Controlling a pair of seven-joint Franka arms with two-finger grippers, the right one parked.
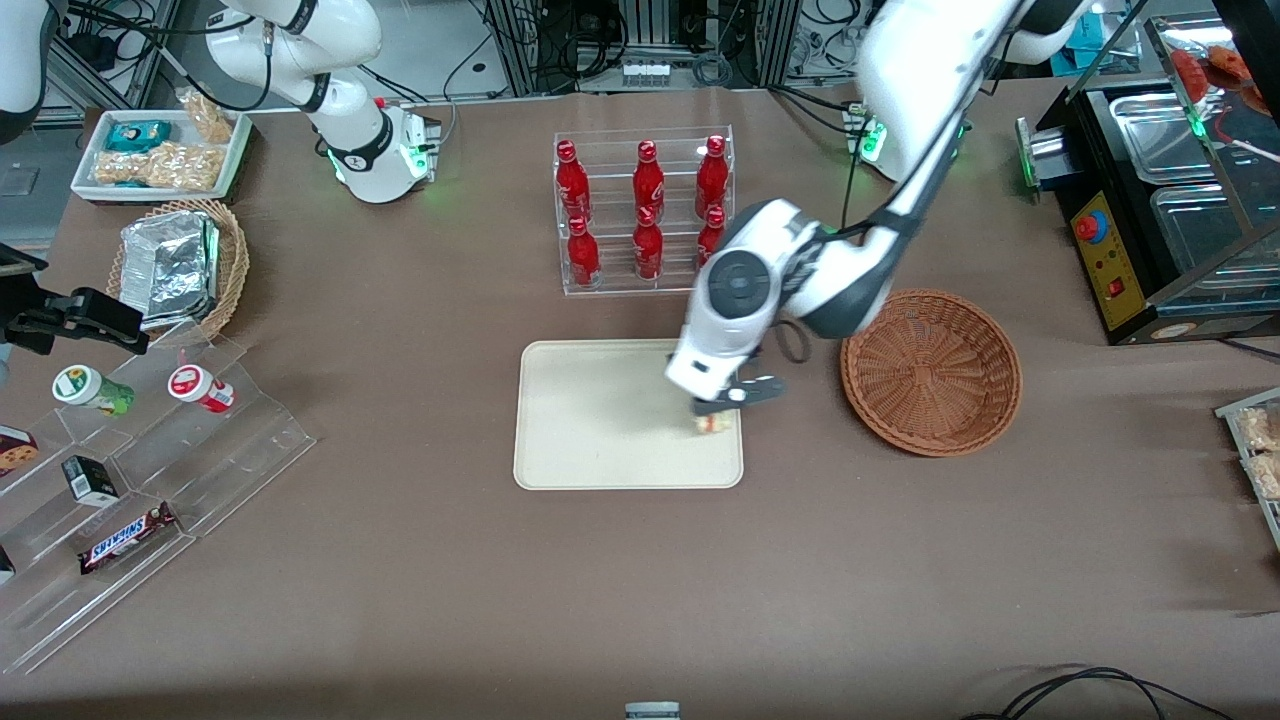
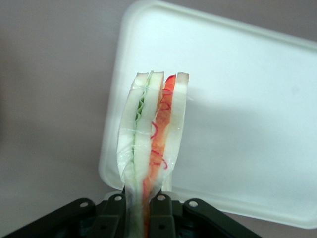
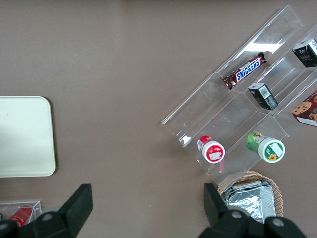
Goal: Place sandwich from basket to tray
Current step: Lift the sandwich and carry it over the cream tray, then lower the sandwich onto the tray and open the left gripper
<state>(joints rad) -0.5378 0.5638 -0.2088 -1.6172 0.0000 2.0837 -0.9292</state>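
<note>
My gripper (image 1: 722, 408) hangs over the cream-beige tray (image 1: 590, 420), near the tray edge closest to the basket, and it is shut on the sandwich (image 1: 712, 424). In the left wrist view the black fingers (image 2: 168, 213) pinch the narrow end of the clear-wrapped sandwich (image 2: 153, 129), whose white bread, green and orange-red layers stand on edge above the tray (image 2: 237, 109). I cannot tell whether the sandwich touches the tray. The reddish-brown wicker basket (image 1: 932, 372) sits empty beside the tray, toward the working arm's end.
A clear rack of red bottles (image 1: 643, 208) stands farther from the front camera than the tray. A stepped acrylic shelf with snacks (image 1: 140, 470) and a tan basket holding foil (image 1: 180, 265) lie toward the parked arm's end. A black appliance (image 1: 1165, 210) stands at the working arm's end.
</note>
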